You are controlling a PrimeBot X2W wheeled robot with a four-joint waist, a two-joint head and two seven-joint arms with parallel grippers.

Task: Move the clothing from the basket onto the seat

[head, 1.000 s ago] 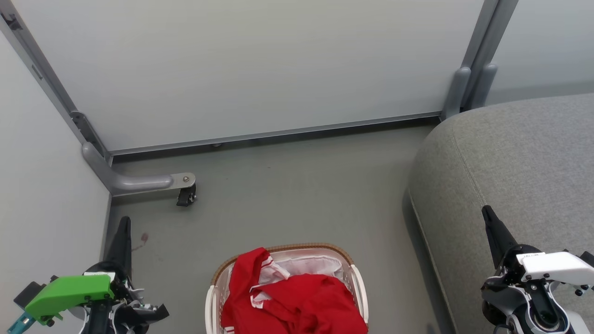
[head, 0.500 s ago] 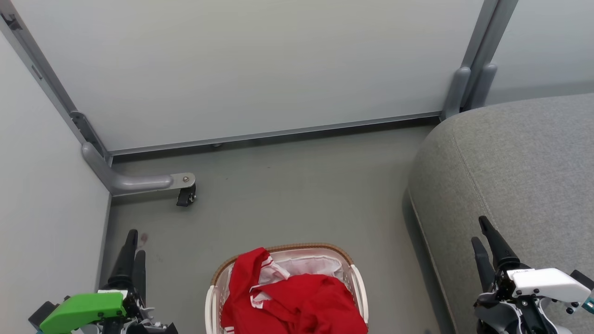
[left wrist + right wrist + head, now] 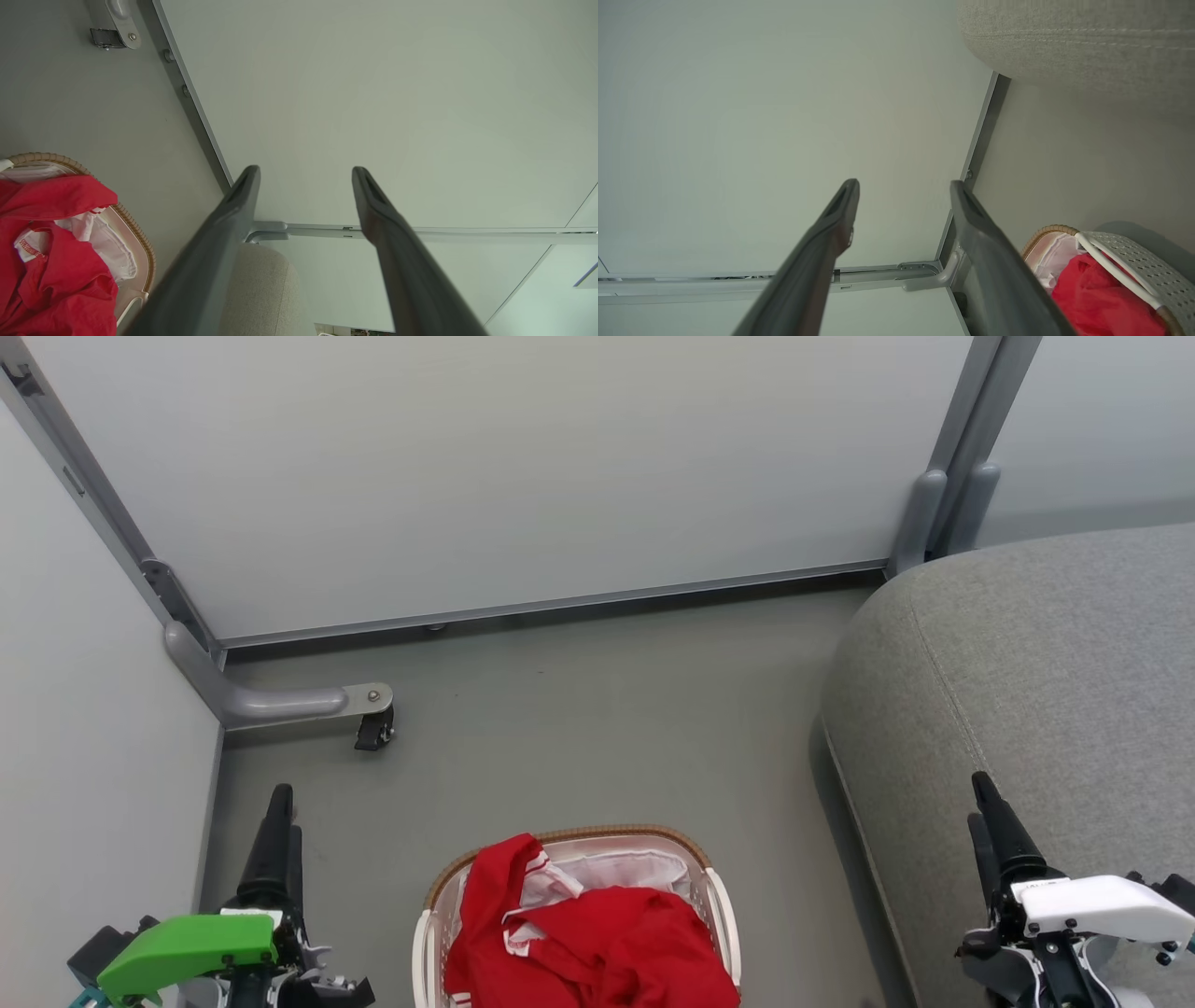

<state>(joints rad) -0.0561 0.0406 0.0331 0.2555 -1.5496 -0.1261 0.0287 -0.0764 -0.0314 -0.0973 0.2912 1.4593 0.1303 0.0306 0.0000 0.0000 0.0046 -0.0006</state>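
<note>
Left hand [image 3: 306, 170] and right hand [image 3: 903, 183] both spread, empty; clothing [image 3: 597, 943] looks soft, light, floppy, so pinch its raised fold.

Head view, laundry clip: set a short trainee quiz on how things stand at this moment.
1. True or false: the clothing lies in the basket, none of it on the seat.
2. Seen from the robot, the seat is on which side of the basket? A: its right. B: its left. C: under it.
3. Fill in: the jaws of the left tool and of the right tool both stand ____, holding nothing.

Key: 1 true. 2 A. 3 open.
</note>
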